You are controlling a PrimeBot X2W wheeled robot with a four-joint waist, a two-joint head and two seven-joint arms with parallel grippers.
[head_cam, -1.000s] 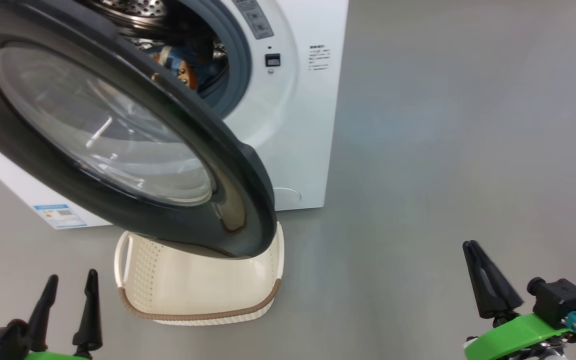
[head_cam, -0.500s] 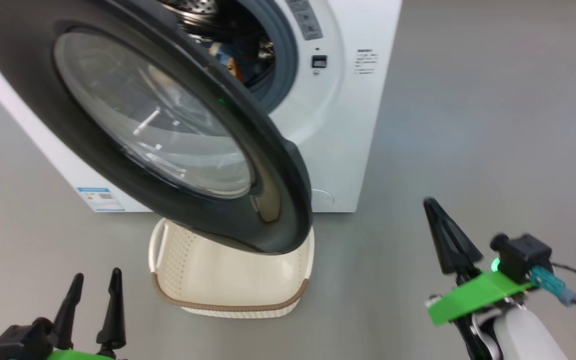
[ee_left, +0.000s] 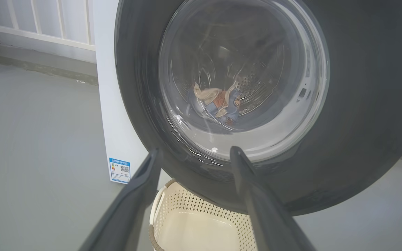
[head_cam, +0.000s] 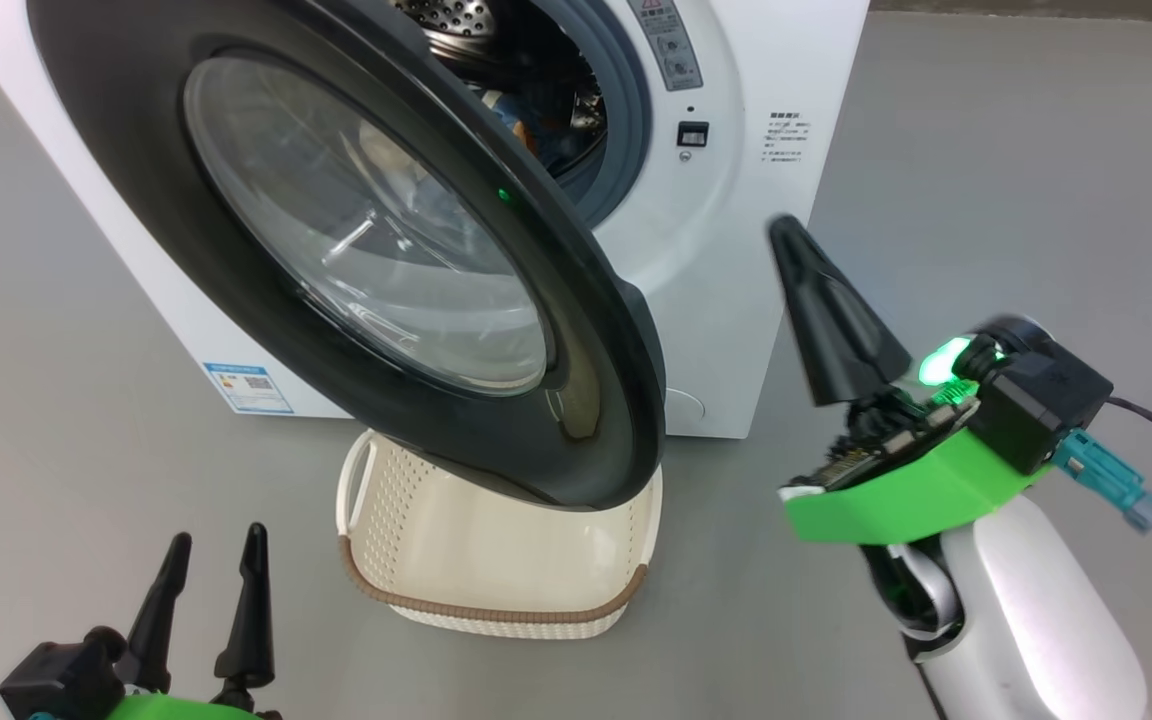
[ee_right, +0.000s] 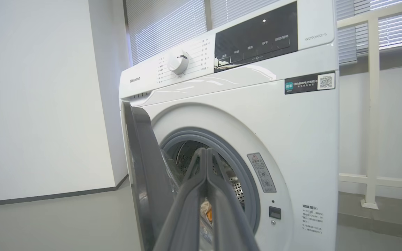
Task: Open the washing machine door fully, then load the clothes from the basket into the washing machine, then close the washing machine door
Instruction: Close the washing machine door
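Left wrist view catches the clothes [ee_left: 218,103] behind the washing machine door [ee_left: 361,104] glass, left gripper [ee_left: 194,151] spread wide, empty; right gripper [head_cam: 786,228] closed, empty.

Camera placement: three views, all close on the washing machine [head_cam: 736,330] and its open door [head_cam: 136,200].

Head view looks forward and steeply down on the door's outer face, with the basket [head_cam: 496,612] on the floor [head_cam: 986,150] beneath it. Left wrist view sits low, near the floor, facing the door glass almost square-on along the left fingers [ee_left: 257,209]. Right wrist view stands to the right of the door, seen nearly edge-on, and tilts up along the right fingers [ee_right: 187,209] at the drum [ee_right: 236,184] mouth and control panel [ee_right: 257,38]. Head and left wrist views share door face, basket and blue label [head_cam: 248,388]; all three share door and drum.
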